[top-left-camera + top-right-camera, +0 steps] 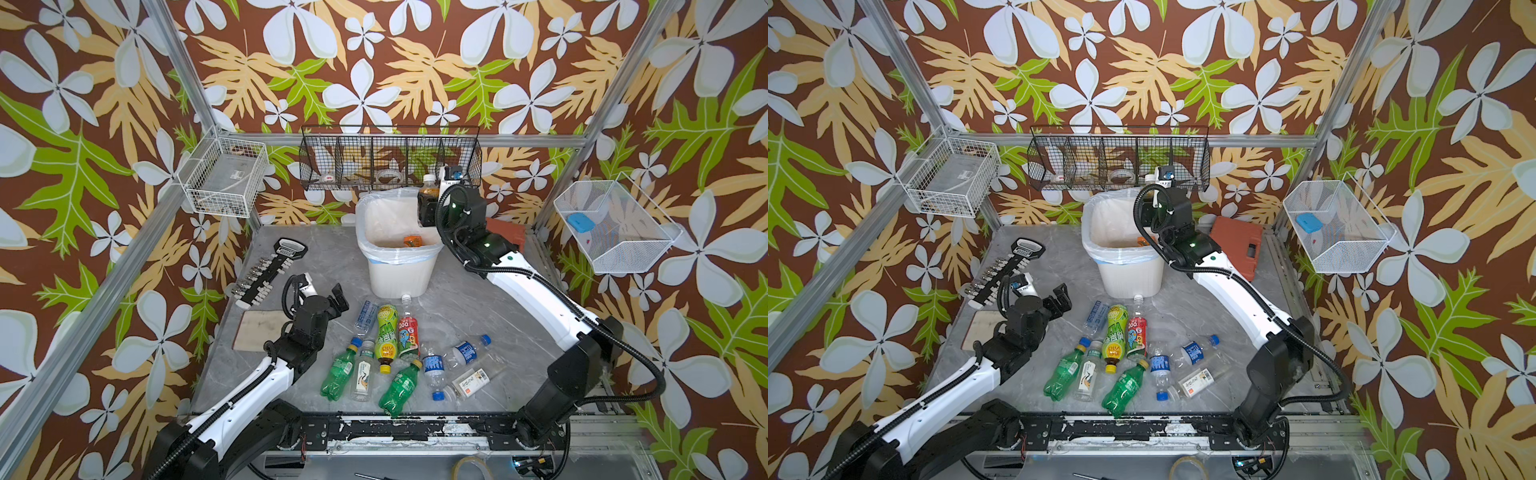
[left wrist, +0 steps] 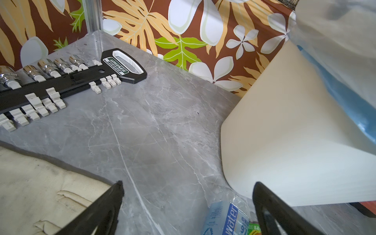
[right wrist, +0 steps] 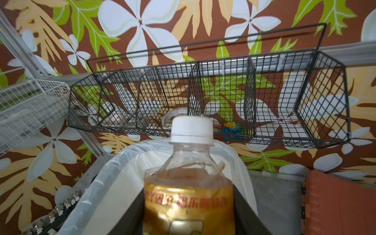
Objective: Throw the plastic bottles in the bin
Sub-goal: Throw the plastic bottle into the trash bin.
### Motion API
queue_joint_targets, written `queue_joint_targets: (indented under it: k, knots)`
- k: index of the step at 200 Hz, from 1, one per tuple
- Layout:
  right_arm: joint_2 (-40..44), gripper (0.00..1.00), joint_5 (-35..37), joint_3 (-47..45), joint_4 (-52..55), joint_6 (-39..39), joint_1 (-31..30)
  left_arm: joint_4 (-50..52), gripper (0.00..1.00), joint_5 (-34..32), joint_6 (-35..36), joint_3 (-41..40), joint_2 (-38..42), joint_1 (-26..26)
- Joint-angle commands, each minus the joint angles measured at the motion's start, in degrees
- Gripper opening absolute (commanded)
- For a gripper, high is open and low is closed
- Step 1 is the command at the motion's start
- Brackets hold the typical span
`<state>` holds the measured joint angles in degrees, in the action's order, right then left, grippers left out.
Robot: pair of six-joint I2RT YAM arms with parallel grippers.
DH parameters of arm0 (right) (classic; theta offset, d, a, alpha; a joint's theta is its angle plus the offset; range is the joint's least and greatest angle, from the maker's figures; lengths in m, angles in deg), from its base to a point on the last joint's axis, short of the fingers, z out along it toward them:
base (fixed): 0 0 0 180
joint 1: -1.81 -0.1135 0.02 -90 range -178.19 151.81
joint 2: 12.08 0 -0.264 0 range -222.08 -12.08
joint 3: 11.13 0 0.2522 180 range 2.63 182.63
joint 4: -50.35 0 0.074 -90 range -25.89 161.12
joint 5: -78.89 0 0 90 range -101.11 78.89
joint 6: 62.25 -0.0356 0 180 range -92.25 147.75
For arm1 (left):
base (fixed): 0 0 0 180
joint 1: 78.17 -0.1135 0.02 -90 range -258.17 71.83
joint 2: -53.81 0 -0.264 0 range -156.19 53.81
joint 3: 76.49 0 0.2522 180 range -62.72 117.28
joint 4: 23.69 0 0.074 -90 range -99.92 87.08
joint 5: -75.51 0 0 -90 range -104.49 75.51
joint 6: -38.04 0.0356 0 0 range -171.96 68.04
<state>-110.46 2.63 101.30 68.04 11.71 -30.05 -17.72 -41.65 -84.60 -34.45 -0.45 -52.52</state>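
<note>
Holding a white-capped bottle (image 1: 429, 189) with a gold label over the right rear rim of the white bin (image 1: 399, 278), the right gripper (image 1: 428, 210) is clamped around the bottle's body, cap pointing up. The left gripper (image 1: 338, 298) hangs wide open and empty above the grey table (image 1: 478, 316), just left of the other bottles (image 1: 386, 336), which lie scattered on their sides in front of the bin. Something orange (image 1: 412, 241) lies at the bin's bottom
</note>
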Motion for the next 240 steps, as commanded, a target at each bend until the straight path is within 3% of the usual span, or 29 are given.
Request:
queue_joint_targets:
  k: [1,77,106,126,157,203,240]
  knots:
    - [-2.16,0.53,-1.47,2.95,1.78,1.07,-0.12,0.4,1.0,-1.71,0.89,0.03,0.71,-0.25]
    - [-4.93,0.55,-1.27,3.79,2.22,1.18,0.26,0.05,1.0,-0.88,1.02,0.2,0.81,-0.69]
    - [-3.86,0.88,-1.92,2.86,1.7,0.2,0.98,-0.03,1.0,-0.54,1.09,0.47,0.71,-0.78]
    - [-0.37,0.96,-3.75,-0.27,-1.18,-1.24,2.01,-0.7,1.0,-0.02,1.01,0.45,0.43,-0.78]
    - [10.66,1.0,-1.34,-14.87,-9.43,-0.77,2.22,-1.17,1.0,0.74,1.07,0.64,-0.4,-0.78]
    - [31.35,1.0,6.5,-47.15,-19.75,-4.09,2.94,-2.49,1.0,2.06,0.58,0.91,-1.76,-0.78]
    - [33.95,1.0,6.16,-51.59,-13.56,-7.26,3.91,-3.12,1.0,4.48,0.05,1.91,-4.31,-0.78]
